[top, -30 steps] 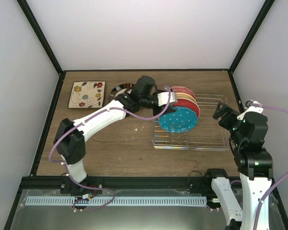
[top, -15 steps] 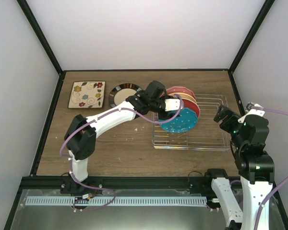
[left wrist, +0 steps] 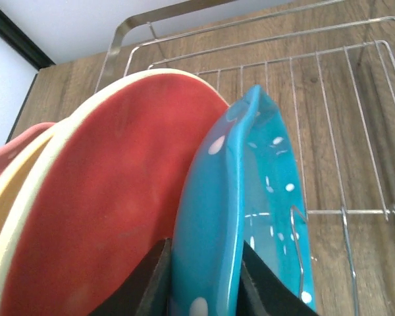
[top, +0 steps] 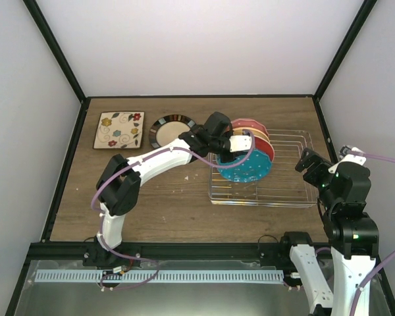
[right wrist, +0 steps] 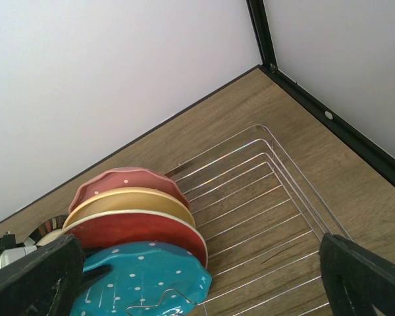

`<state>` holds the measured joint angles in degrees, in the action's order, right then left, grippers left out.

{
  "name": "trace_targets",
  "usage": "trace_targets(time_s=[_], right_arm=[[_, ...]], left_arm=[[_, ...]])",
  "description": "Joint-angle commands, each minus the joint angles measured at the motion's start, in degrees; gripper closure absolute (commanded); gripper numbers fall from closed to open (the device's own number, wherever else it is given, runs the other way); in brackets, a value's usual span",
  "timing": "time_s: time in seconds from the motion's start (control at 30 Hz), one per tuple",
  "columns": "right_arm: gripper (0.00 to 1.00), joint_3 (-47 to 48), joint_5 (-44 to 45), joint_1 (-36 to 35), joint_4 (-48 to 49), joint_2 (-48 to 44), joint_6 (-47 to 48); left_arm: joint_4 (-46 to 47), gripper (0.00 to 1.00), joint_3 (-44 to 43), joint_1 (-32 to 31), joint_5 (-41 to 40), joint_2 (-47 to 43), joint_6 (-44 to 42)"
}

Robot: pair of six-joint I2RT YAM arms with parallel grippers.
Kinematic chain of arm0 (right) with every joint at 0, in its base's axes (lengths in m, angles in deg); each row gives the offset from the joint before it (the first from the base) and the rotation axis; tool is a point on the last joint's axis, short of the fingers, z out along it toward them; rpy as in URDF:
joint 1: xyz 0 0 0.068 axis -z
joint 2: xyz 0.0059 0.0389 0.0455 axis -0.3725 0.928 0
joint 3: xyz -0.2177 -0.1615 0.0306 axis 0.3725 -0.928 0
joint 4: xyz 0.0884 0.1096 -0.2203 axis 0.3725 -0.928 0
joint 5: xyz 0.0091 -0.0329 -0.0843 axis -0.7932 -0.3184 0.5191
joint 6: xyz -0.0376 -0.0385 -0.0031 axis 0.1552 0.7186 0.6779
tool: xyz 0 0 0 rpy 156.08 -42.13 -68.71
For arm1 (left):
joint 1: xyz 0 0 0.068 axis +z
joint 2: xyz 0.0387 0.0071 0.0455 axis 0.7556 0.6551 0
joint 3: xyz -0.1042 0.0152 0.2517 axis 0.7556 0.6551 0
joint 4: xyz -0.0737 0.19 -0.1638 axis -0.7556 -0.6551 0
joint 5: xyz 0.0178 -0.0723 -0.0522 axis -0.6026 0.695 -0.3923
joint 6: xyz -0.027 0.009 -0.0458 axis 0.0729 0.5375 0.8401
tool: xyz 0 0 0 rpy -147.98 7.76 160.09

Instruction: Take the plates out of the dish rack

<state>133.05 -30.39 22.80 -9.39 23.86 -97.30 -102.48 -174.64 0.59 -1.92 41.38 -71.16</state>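
A: Where does the left gripper (left wrist: 204, 253) stand?

B: Over the rack (top: 296, 191), astride the rim of the teal plate (left wrist: 250, 197). Its fingers (left wrist: 151, 283) lie against both faces, so I read it as clamped on that plate.

A: And the other plates?

B: Teal is at the front of the row, on edge, close against the red plate (left wrist: 112, 197). Behind that come the yellow plate (right wrist: 128, 197) and the pink plate (right wrist: 122, 179), all standing in the rack. The square plate (top: 120, 129) and the striped plate (top: 168, 128) lie flat on the table (top: 171, 191), left of the rack.

A: So the step is lifting teal out. How would you do it well?

B: Pull up along the plate's own plane until its bottom edge is above the wires. Any sideways drag could catch it in the rack, or tip red over.

A: Is the grip good enough?

B: It holds only the rim, and glazed ware is probably slick. I'd move slowly and keep the plate hanging on edge, so it can't swing between the fingers.

A: The right gripper (right wrist: 197, 263)?

B: Spread wide, holding nothing, well apart at the rack's right end. It could steady the rack if it shifts.
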Motion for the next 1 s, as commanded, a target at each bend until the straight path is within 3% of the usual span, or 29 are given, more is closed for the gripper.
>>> trace_targets(time_s=[0.0,0.1,0.67,0.97], right_arm=[[0.0,1.9,1.49,-0.4,-1.15,-0.82,0.0],[0.0,1.38,1.33,-0.4,-0.63,-0.75,0.02],[0.0,-1.02,0.27,-0.4,1.98,-0.55,0.32],[0.0,-2.51,-0.57,-0.4,3.47,-0.75,0.37]], left_arm=[[-1.34,0.86,-1.14,-0.54,0.96,1.63,0.78],[-1.3,0.96,-1.83,-0.63,0.94,1.39,2.39],[0.1,0.96,-17.82,-0.55,-0.01,-3.33,14.48],[1.29,0.96,-19.01,1.31,0.64,-10.48,20.39]])
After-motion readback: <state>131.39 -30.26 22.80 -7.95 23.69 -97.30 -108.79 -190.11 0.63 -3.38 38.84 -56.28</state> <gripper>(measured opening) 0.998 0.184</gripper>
